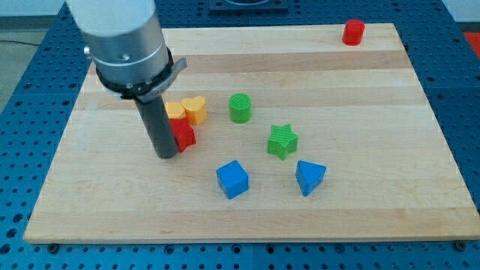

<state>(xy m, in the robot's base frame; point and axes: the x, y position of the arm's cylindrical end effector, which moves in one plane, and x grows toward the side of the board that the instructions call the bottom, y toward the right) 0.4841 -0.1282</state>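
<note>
My tip (166,154) rests on the wooden board (360,202), against the left side of a red block (184,136) whose shape is partly hidden by the rod. Just above the red block sit a yellow heart block (195,109) and an orange block (175,112), touching each other. Further right stand a green cylinder (240,108) and a green star (283,141). A blue cube (232,179) and a blue triangular block (309,177) lie toward the view's bottom.
A red cylinder (353,32) stands alone near the board's top right corner. Around the board lies a blue perforated table surface (30,142). The arm's grey body (124,37) rises over the board's upper left.
</note>
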